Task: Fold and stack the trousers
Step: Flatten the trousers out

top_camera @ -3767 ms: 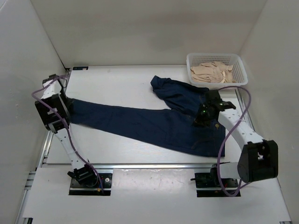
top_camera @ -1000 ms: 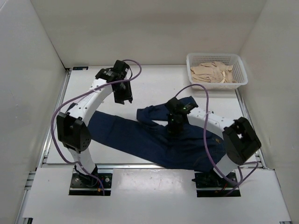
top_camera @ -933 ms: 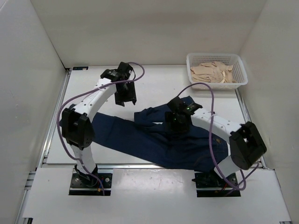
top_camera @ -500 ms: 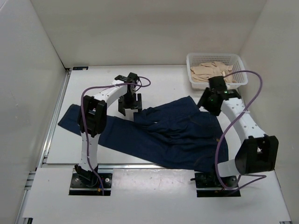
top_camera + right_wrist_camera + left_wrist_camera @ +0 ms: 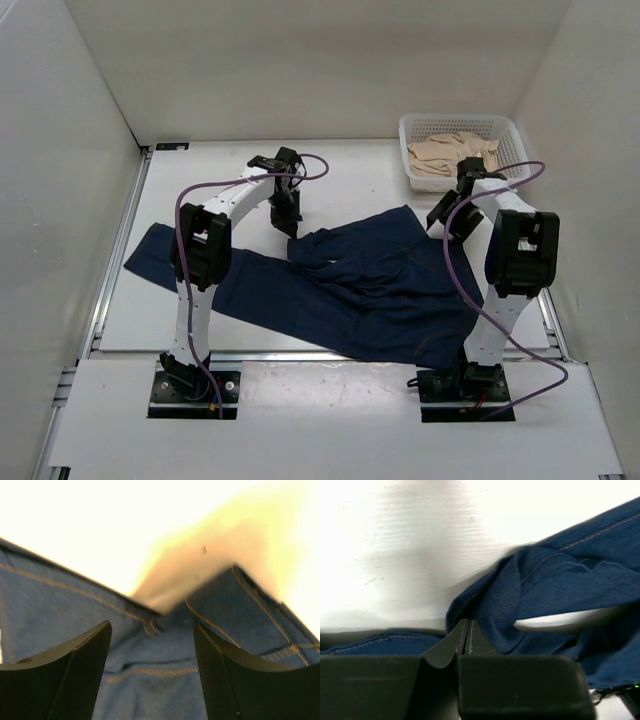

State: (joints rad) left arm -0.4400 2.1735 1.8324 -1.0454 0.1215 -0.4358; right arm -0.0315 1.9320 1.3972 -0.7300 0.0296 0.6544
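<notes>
The dark navy trousers (image 5: pixel 380 290) lie spread across the table. One leg reaches to the left and the other is bunched in the middle. My left gripper (image 5: pixel 292 228) sits at the bunched leg's end. In the left wrist view it (image 5: pixel 465 622) is shut, pinching the hem of the denim (image 5: pixel 560 580). My right gripper (image 5: pixel 440 222) hovers at the trousers' far right edge. In the right wrist view it (image 5: pixel 152 627) is open and empty, just above denim with tan stitching (image 5: pixel 150 680).
A white basket (image 5: pixel 405 140) holding beige cloth (image 5: pixel 455 155) stands at the back right, just behind the right gripper. White walls enclose the table on three sides. A metal rail (image 5: pixel 320 352) runs along the near edge.
The right gripper left the middle of the trousers and swung back to their far right edge. The left gripper came down onto the bunched leg's hem and shut.
</notes>
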